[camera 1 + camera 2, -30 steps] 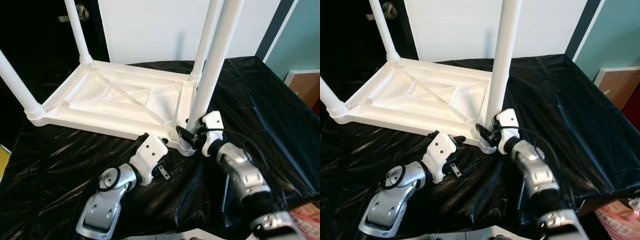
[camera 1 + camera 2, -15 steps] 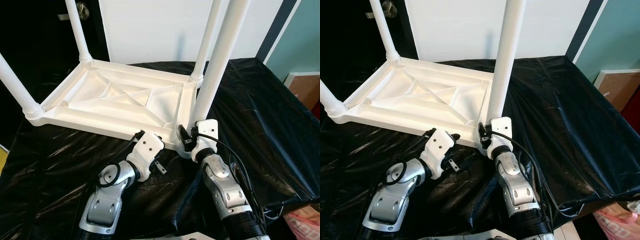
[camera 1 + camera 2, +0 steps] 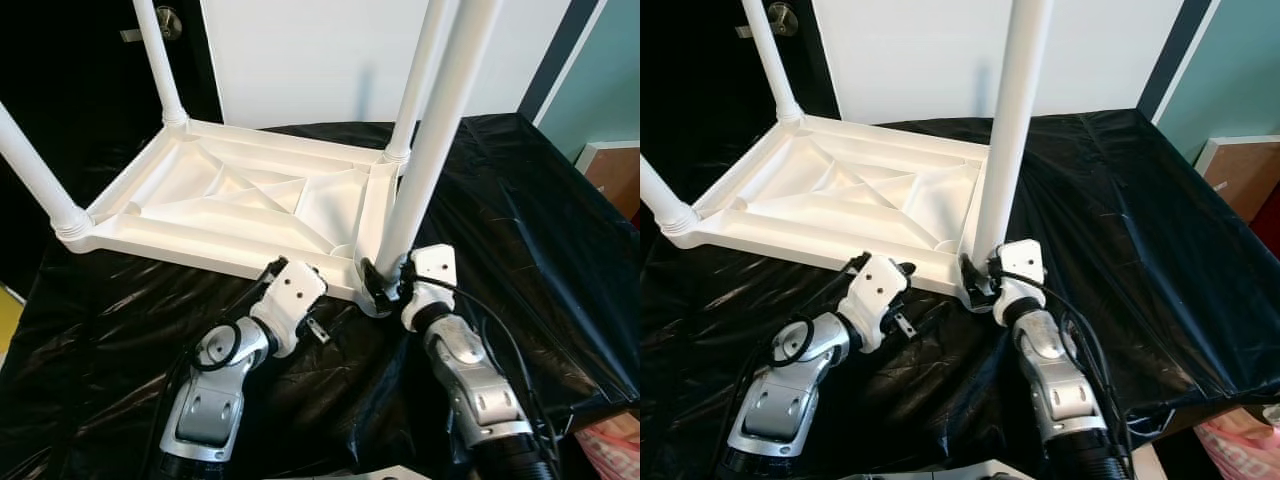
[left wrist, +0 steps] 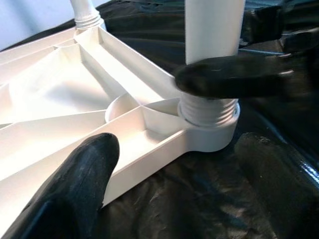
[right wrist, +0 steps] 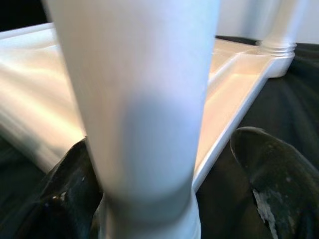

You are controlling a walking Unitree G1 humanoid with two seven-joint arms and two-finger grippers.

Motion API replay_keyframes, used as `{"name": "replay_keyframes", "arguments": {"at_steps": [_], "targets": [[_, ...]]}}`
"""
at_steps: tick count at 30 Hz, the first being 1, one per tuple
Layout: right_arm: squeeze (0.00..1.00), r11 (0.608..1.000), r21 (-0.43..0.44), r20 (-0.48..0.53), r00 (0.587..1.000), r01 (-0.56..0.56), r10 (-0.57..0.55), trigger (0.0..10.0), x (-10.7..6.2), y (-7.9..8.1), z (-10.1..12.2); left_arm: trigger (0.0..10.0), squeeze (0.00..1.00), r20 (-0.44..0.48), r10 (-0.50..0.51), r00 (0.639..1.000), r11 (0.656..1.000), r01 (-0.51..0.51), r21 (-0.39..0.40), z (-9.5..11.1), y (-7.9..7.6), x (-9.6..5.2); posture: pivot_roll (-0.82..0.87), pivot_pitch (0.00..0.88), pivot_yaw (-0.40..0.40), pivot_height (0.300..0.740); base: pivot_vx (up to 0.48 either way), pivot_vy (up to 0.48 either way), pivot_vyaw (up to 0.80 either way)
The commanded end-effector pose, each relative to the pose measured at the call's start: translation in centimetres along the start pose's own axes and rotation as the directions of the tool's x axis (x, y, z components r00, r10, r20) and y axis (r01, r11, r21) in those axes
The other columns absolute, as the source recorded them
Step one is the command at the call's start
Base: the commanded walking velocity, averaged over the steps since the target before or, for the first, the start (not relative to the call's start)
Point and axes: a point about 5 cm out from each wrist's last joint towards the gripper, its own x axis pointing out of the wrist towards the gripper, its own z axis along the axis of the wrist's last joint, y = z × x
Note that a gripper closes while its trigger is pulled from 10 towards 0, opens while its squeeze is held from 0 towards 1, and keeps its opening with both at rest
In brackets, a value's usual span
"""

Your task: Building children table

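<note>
White upturned table [image 3: 240, 205], right end effector [image 3: 385, 285] loosely around near leg [image 3: 430, 140], left end effector [image 3: 290, 275] spread apart.

The table [image 3: 520, 200] is draped in crinkly black plastic sheeting [image 3: 120, 330] that picks up shiny highlights from the room light. Straight behind it there's a plain white wall [image 3: 300, 60], with a dark strip [image 3: 548, 60] running diagonally beside it, then a teal wall [image 3: 610, 80] on the right. Off to the left — a dark door [image 3: 80, 90] with a metal knob [image 3: 166, 20]. At the far right edge sits something brown with a white edge [image 3: 612, 165] — can't tell what it is.
</note>
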Motion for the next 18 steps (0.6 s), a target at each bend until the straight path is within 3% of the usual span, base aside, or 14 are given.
{"name": "replay_keyframes", "arguments": {"at_steps": [1,2,4,5,8,11,13,18], "targets": [[1.0,1.0,0.021,0.019,1.0,-0.016,0.015,10.0,-0.4,-0.4,0.2,10.0,0.0,-0.014,0.201,0.98,0.98,-0.201,0.003,-0.5,0.9,-0.1,0.04,0.03,-0.027,0.74,0.0,0.0,0.0],[1.0,0.997,0.02,0.013,0.997,-0.079,0.079,10.0,-0.6,-0.6,0.1,10.0,0.0,-0.011,0.172,0.985,0.985,-0.172,-0.002,-0.6,0.7,-0.2,0.04,0.03,-0.026,0.74,0.0,0.0,0.0],[1.0,0.997,0.02,0.013,0.997,-0.079,0.079,10.0,-0.6,-0.6,0.1,10.0,0.0,-0.011,0.172,0.985,0.985,-0.172,-0.002,-0.6,0.7,-0.2,0.04,0.03,-0.026,0.74,0.0,0.0,0.0],[0.0,0.989,0.01,0.002,0.989,-0.151,0.151,10.0,-0.6,-0.9,0.0,10.0,0.0,-0.008,0.134,0.991,0.991,-0.134,-0.011,-0.6,0.5,-0.2,0.04,0.029,-0.026,0.74,0.0,0.0,0.0],[0.0,0.942,-0.06,-0.046,0.943,-0.331,0.328,10.0,0.5,-2.0,-0.1,10.0,0.0,0.023,0.082,0.996,0.997,-0.081,-0.01,0.0,0.3,0.1,0.05,0.019,-0.026,0.74,0.0,0.0,0.0],[0.0,0.931,-0.07,-0.058,0.934,-0.357,0.353,10.0,1.0,-2.2,-0.1,10.0,0.0,0.027,0.081,0.996,0.997,-0.081,-0.005,0.1,0.3,0.2,0.05,0.019,-0.025,0.74,0.0,0.0,0.0],[0.0,0.9,-0.099,-0.093,0.904,-0.425,0.417,10.0,2.3,-2.3,-0.3,10.0,0.0,0.031,0.073,0.997,0.997,-0.073,-0.004,0.2,0.2,0.4,0.05,0.018,-0.017,0.74,0.0,0.0,0.0],[0.0,0.866,-0.133,-0.128,0.875,-0.482,0.468,10.0,3.3,-2.1,-0.4,10.0,0.0,0.045,0.063,0.997,0.998,-0.063,-0.006,0.6,0.1,0.5,0.07,0.02,-0.018,0.74,0.0,0.0,0.0]]}}
